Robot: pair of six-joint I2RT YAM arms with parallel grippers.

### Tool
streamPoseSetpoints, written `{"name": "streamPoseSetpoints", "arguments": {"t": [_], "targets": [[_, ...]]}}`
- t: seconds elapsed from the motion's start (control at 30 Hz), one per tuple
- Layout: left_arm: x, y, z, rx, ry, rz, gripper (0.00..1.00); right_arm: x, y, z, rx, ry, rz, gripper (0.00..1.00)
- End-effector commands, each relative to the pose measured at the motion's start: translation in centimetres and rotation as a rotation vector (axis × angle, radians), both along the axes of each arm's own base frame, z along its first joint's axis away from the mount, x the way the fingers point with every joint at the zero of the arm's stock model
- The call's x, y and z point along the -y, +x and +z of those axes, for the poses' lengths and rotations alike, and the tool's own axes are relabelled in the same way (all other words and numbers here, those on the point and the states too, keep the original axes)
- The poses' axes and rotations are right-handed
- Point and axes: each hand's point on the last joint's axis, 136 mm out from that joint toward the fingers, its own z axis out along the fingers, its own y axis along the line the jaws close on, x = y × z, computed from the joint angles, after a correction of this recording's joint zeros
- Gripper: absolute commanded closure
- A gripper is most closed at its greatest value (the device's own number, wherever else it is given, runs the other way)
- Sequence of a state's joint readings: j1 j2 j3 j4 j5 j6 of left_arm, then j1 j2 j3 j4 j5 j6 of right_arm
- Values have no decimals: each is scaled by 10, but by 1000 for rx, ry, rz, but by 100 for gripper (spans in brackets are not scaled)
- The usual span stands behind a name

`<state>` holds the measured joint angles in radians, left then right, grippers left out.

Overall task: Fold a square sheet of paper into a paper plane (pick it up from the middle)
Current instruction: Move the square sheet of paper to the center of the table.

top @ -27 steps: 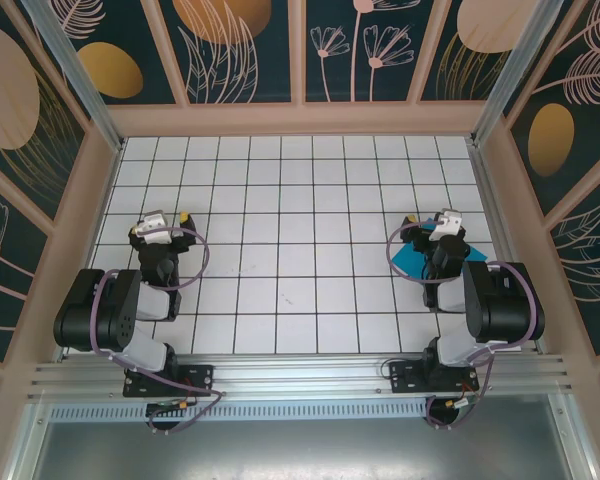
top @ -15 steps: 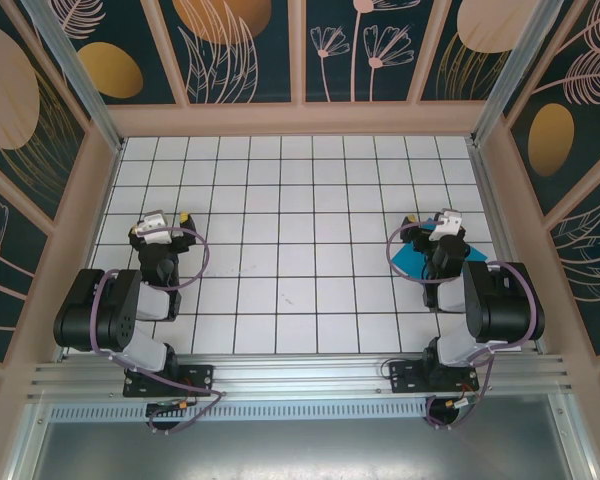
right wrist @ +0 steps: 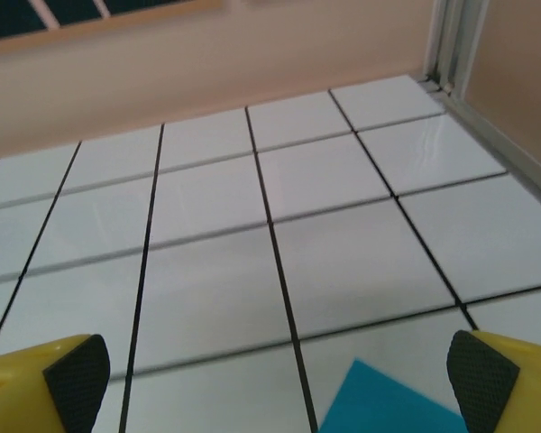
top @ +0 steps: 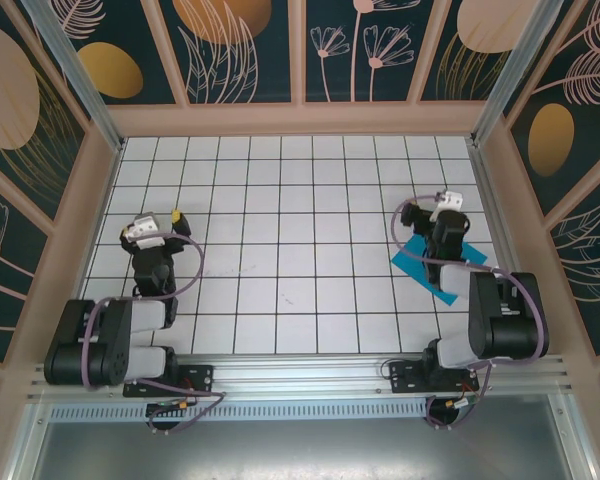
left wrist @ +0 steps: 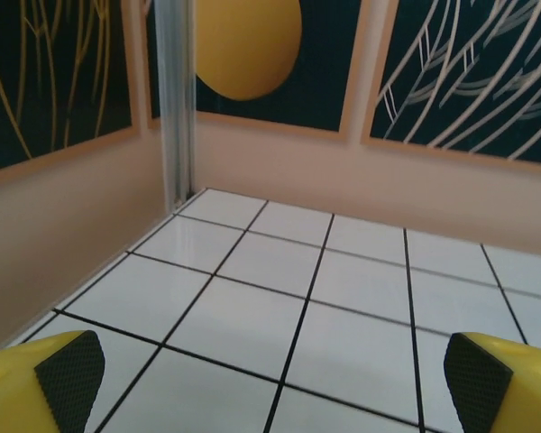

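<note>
From the top view, the left gripper (top: pixel 156 226) stands over the white tiled table (top: pixel 280 180) near its left edge, with one yellow fingertip showing clear of the wrist. At this distance its jaw spacing is hard to read. On the other side, the right gripper (top: pixel 432 208) points toward the far wall. The square sheet of paper (top: pixel 416 258) lies flat on the tiles behind it, set at an angle to the grid and partly covered by the right arm's forearm. The right gripper is past the sheet's far corner and holds nothing.

At the left wrist, the left gripper (left wrist: pixel 272 379) has its yellow fingers (left wrist: pixel 36 383) spread wide apart. Only bare tiles lie between the dark pads, and the corner of the enclosure is ahead.

At the right wrist, the right gripper (right wrist: pixel 275 374) is likewise spread wide and empty. One cyan corner of the square sheet of paper (right wrist: pixel 383 406) pokes in at the bottom edge, flat on the tiles between the fingertips and nearer the right-hand one, touching neither pad (right wrist: pixel 476 379)
</note>
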<state>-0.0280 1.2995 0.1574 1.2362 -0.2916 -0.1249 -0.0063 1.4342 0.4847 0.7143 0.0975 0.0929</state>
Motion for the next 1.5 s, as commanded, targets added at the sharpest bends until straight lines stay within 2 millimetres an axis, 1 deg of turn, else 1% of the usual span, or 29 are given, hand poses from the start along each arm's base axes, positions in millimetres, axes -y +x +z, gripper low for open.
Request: {"name": "streamPoseSetpoints", "arguments": {"t": [0.0,0.07,0.17,0.27,0.33,0.43,0.53,0.63,0.73,0.8,0.97,1.07,1.17,1.33,1.47], "targets": [[-10,-3,21,11,-109,57,2,16,-13,-21,-329,129,-173,1],[-9,-5,36,45,-175,47,1,1,-22,-30,-432,224,-137,1],[0,-6,38,25,-344,0,2,-17,-44,-51,-542,367,-119,1],[36,-1,43,-30,-400,-203,1,-27,-60,-68,-598,433,-111,1],[55,0,40,-80,-441,-301,2,-29,-65,-74,-618,443,-113,1],[76,3,37,-151,-485,-409,1,-34,-69,-83,-649,442,-84,1],[87,1,30,-194,-518,-461,1,-43,-70,-95,-701,430,-42,3],[92,-3,24,-225,-527,-483,1,-59,-71,-105,-755,401,16,5],[94,-5,18,-262,-527,-491,1,-85,-73,-114,-814,349,113,6],[95,-7,14,-285,-523,-494,1,-111,-78,-119,-857,308,211,12],[97,-11,11,-300,-533,-502,2,-184,-100,-128,-929,180,463,14],[100,-13,9,-314,-541,-517,2,-226,-113,-125,-947,135,587,16],[105,-16,8,-337,-550,-541,1,-259,-118,-121,-950,124,649,16],[114,-26,-3,-366,-621,-572,2,-298,-123,-119,-976,112,722,18],[126,-35,-15,-414,-651,-604,1,-319,-127,-111,-982,134,764,19]]}}
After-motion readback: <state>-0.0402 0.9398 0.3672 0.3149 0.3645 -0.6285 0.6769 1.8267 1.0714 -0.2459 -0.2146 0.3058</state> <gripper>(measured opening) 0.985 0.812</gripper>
